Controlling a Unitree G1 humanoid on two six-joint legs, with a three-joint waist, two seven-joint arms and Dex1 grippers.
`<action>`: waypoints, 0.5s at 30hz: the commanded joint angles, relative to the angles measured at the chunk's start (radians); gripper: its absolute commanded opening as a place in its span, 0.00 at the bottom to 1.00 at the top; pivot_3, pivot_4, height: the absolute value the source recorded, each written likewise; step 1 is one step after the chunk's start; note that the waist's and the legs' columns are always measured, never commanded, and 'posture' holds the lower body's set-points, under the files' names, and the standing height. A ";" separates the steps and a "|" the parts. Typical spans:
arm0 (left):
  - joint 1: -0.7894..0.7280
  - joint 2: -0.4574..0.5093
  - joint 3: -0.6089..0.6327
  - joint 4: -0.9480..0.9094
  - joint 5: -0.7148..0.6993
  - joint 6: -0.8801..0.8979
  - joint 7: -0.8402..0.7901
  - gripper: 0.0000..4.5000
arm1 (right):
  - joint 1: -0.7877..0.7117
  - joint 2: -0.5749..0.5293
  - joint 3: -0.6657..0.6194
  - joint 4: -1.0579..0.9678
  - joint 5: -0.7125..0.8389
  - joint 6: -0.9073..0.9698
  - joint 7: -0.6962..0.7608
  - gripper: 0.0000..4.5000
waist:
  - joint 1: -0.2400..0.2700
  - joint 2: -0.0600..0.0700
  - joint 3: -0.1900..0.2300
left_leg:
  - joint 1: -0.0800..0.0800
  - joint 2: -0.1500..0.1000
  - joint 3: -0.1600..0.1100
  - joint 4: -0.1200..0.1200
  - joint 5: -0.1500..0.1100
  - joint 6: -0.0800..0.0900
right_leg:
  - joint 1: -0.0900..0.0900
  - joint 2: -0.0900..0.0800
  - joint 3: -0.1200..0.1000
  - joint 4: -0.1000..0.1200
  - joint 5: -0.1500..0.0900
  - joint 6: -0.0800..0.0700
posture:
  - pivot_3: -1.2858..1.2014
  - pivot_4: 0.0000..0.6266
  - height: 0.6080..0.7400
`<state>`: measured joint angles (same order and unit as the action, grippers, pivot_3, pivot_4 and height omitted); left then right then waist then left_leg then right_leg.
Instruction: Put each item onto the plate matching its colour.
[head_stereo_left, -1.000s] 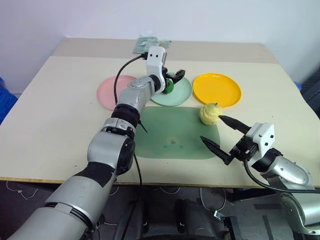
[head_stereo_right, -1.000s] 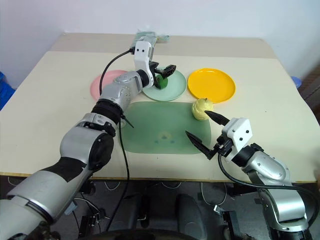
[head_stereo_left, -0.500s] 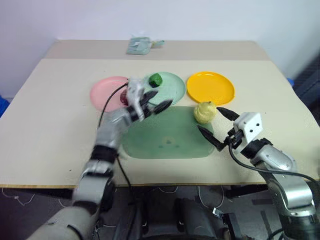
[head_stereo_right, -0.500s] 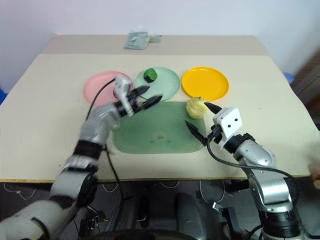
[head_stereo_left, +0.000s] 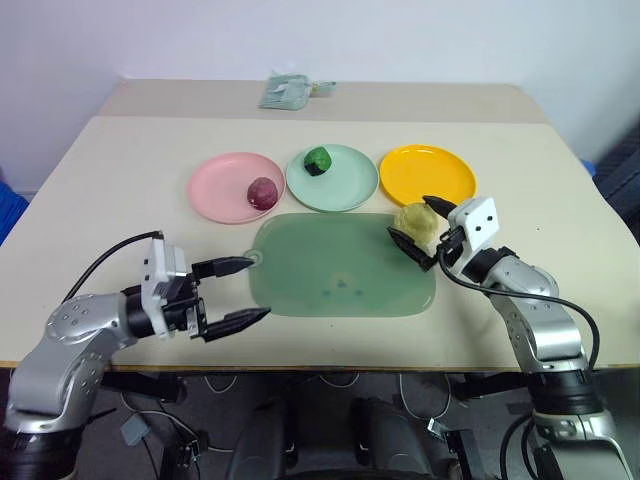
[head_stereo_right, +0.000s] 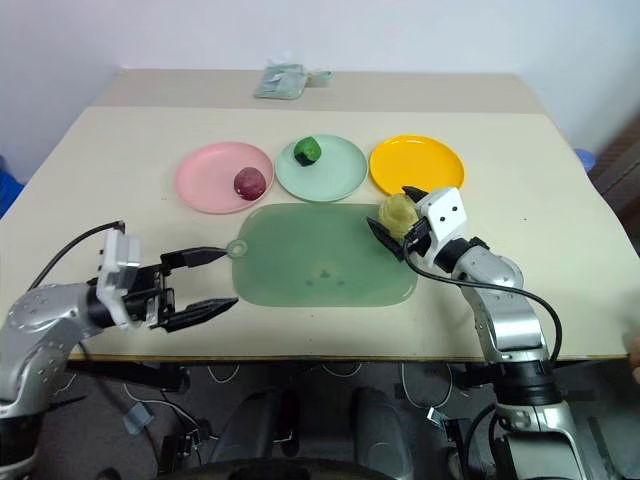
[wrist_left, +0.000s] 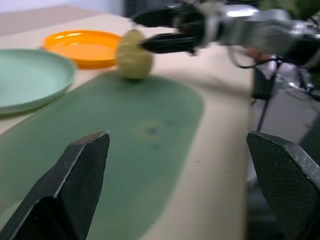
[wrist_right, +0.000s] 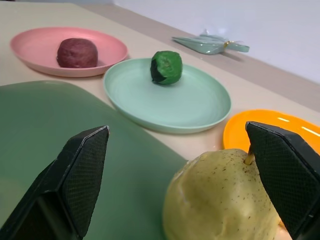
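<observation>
The dark purple-red item (head_stereo_left: 262, 191) lies on the pink plate (head_stereo_left: 213, 186). On the mint green plate (head_stereo_left: 342, 190) sits the dark green item (head_stereo_left: 318, 160). The orange-yellow plate (head_stereo_left: 428, 175) holds nothing. The pale yellow item (head_stereo_left: 413, 222), pear-shaped, rests on the right far corner of the green mat (head_stereo_left: 340, 270). My right gripper (head_stereo_left: 409, 217) is open, one finger on each side of the pale yellow item, and I cannot tell whether they touch it. Near the table's front left, my left gripper (head_stereo_left: 263, 287) is open and holds nothing, pointing across the mat's left edge.
A pale green packet (head_stereo_left: 290, 92) lies at the table's far edge. Bare tabletop stretches to the left of the pink plate and to the right of the orange-yellow plate. A black cable trails from the left wrist.
My left arm has pulled back from the green plate to the front left, leaving the green item on the plate. My right gripper has moved forward until its fingers flank the pale yellow item.
</observation>
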<state>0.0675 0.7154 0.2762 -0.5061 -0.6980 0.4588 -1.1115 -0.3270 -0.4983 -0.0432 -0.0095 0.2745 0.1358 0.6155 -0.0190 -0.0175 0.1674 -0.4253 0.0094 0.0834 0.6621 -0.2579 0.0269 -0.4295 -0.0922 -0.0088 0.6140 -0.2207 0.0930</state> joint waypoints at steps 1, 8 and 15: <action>0.052 0.037 0.072 -0.121 -0.088 0.033 0.014 0.99 | -0.044 -0.003 -0.013 0.067 -0.015 -0.047 0.024 1.00 | -0.001 0.000 0.000 | 0.000 0.000 0.000 0.000 0.000 0.000 | 0.000 0.000 0.000 0.000 0.000 0.000 | 0.52 0.24 1.00; 0.130 0.080 0.111 -0.235 -0.163 0.060 0.058 0.99 | -0.127 -0.011 -0.028 0.220 -0.039 -0.117 0.054 1.00 | 0.000 0.001 0.001 | 0.000 0.000 0.001 0.000 0.000 0.000 | 0.000 0.000 0.000 0.000 0.000 0.000 | 0.52 0.24 1.00; 0.106 0.090 0.071 -0.269 -0.180 0.075 0.132 0.99 | -0.154 -0.018 -0.035 0.273 -0.047 -0.141 0.068 1.00 | 0.000 0.002 0.001 | 0.000 0.000 0.001 0.000 0.001 0.002 | 0.000 0.001 0.000 0.000 0.000 0.000 | 0.52 0.24 1.00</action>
<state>0.1878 0.7965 0.3554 -0.7395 -0.8567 0.5344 -0.9956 -0.4554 -0.5034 -0.0554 0.2658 0.2306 0.0180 0.6776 -0.0190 -0.0157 0.1683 -0.4252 0.0094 0.0846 0.6620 -0.2566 0.0289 -0.4295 -0.0910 -0.0090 0.6140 -0.2208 0.0929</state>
